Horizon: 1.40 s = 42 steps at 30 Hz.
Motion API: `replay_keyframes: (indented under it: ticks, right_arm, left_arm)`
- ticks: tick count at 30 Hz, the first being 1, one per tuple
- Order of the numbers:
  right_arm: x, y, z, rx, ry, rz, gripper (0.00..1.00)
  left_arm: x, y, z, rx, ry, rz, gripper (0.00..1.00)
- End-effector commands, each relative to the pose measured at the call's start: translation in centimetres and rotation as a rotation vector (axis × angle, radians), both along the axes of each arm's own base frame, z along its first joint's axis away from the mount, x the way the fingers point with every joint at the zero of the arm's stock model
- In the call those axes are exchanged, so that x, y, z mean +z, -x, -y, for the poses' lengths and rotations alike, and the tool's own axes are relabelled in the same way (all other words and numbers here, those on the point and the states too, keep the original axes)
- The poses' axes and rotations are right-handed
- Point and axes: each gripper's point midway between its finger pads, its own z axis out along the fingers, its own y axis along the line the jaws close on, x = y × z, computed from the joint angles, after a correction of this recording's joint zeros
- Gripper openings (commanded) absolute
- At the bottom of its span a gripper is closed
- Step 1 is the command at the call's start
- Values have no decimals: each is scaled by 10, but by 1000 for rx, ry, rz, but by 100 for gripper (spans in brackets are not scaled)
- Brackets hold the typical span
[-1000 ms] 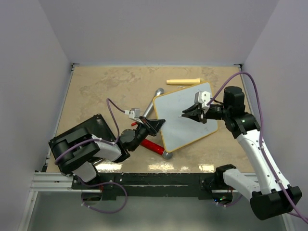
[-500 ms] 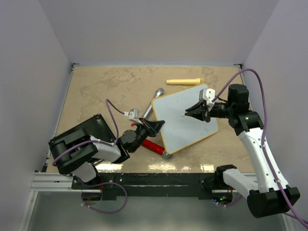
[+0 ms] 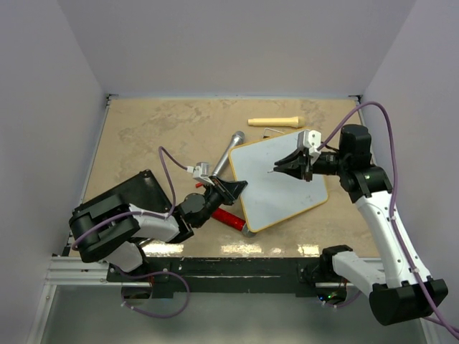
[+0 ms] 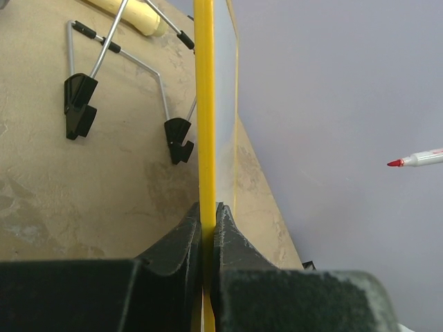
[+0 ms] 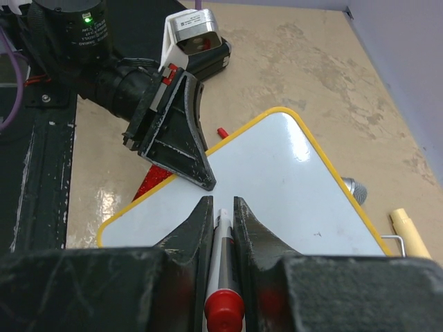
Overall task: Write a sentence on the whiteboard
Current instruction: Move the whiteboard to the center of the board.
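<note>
The whiteboard (image 3: 280, 188) is a glossy white panel with a yellow frame, held up tilted above the middle of the table. My left gripper (image 3: 234, 188) is shut on its left edge; in the left wrist view the frame (image 4: 204, 104) runs straight between the closed jaws of that gripper (image 4: 208, 211). My right gripper (image 3: 282, 169) hovers over the board's far half, shut on a red-capped marker (image 5: 223, 277) whose red tip (image 4: 396, 163) points left, clear of the surface. No sentence shows on the board (image 5: 277, 180), only a small dark speck.
A pale yellow stick (image 3: 274, 121) lies behind the board, and a grey metal rod (image 3: 228, 149) leans by its left corner. A red object (image 3: 226, 217) pokes out under the near edge. Black-tipped wire feet (image 4: 82, 104) stand behind the board. A black flat box (image 3: 136, 190) sits left.
My right gripper has drawn back slightly right and up with the marker. The board has turned a little in my left gripper's hold, its far corner shifting right.
</note>
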Motion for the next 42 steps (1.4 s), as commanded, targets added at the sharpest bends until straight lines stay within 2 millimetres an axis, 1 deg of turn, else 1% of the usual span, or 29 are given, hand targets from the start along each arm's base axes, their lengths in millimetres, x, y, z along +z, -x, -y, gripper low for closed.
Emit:
replay_keyframes:
  ticks: [1,3,7,11,14,18,21,26,30,33,36,38,41,42]
  right_arm:
    - [4,-3,-6,-17,-17,31,0]
    - [2,-4,-10,-24,-19,32,0]
    - [-4,0,-21,-7,-5,31,0]
    - [-5,3,-29,17,7,30,0]
    - [-3,9,-37,44,4,34,0]
    - [-11,9,-39,31,18,33,0]
    - [-16,5,-40,14,29,40,0]
    - [-14,5,-41,22,28,58,0]
    - [-20,5,-42,29,29,61,0]
    - [-17,5,-41,27,28,72,0]
    - [-15,2,-45,28,23,84,0]
    - [-15,-3,-48,18,21,81,0]
    - [-10,-6,-54,22,11,83,0]
    - [-6,-5,-56,24,5,90,0]
  left_arm:
    - [-6,9,3,-50,-92,46,0]
    - [-7,9,4,-53,-92,44,0]
    - [-10,10,4,-55,-73,39,0]
    - [-11,11,6,-61,-62,35,0]
    - [-10,11,7,-63,-51,33,0]
    - [-16,12,8,-65,-53,20,0]
    - [-16,13,7,-65,-48,16,0]
    - [-16,13,5,-56,-47,13,0]
    - [-16,14,3,-55,-38,9,0]
    - [-19,15,3,-58,-36,0,0]
    - [-20,15,5,-61,-23,-5,0]
    - [-22,16,6,-64,-21,-12,0]
    - [-23,16,7,-65,-16,-18,0]
    - [-23,16,8,-66,-15,-19,0]
